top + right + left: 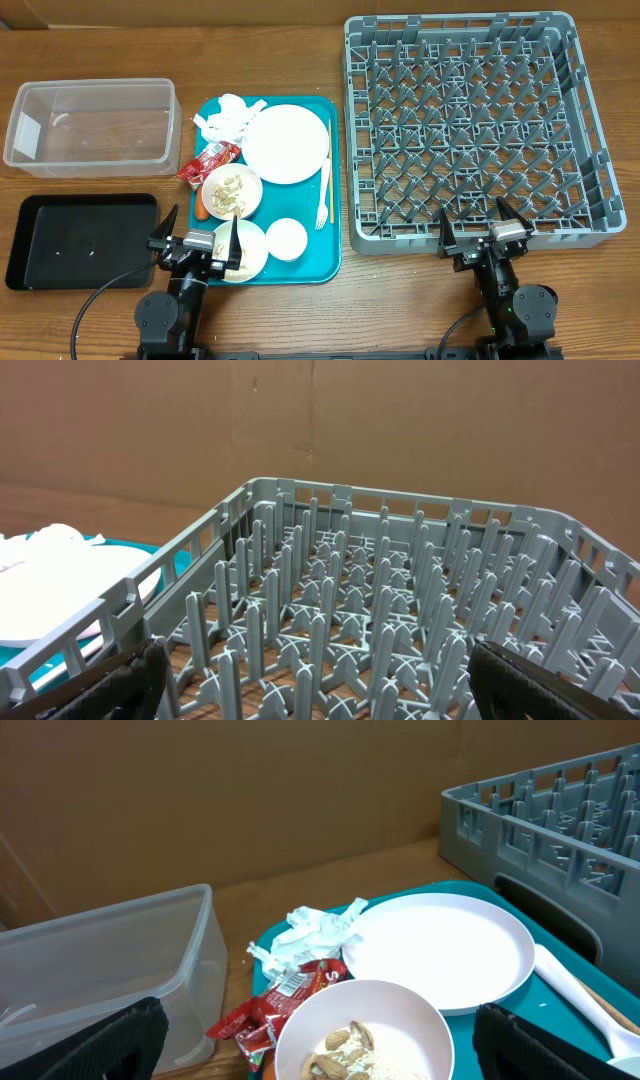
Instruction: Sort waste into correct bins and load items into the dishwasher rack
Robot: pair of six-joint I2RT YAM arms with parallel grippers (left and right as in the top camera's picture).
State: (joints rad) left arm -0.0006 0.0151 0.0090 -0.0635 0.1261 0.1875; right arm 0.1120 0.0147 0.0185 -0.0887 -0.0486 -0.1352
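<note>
Overhead, left gripper (205, 215) and right gripper (473, 210) gape empty at wooden table (300, 312); cardboard wall (250, 790) behind.

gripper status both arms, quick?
Left gripper: open, holding nothing, above the near edge of the teal tray.
Right gripper: open, holding nothing, at the near wall of the dishwasher rack.

light: bright, even | shadows: soft | focus: sharp | glare: none
</note>
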